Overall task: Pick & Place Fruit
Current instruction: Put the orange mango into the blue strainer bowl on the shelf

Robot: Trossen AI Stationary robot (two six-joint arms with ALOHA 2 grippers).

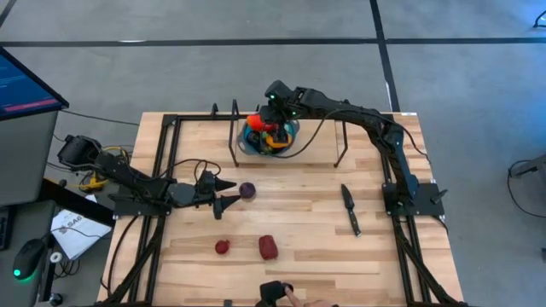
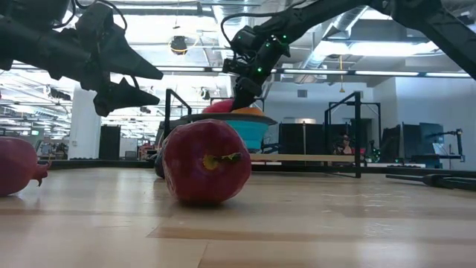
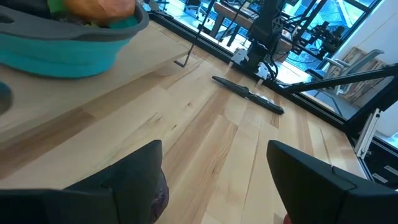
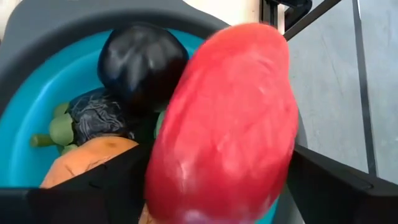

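Right gripper (image 1: 266, 120) is poised over the blue bowl (image 1: 288, 139); big red fruit (image 4: 227, 124) seen between its jaws, grip uncertain. Left gripper (image 1: 232, 194), jaws wide, purple fruit (image 1: 247, 189) at 3 o'clock.

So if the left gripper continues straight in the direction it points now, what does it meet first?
Most likely the purple fruit, which lies just ahead of the left gripper with its open fingers. Height is unclear: in the low view the gripper hangs above the table, so it might pass over.

Blue bowl (image 1: 287, 143), purple fruit (image 1: 247, 189), maroon fruit (image 1: 268, 247), pale wood table (image 1: 307, 213)
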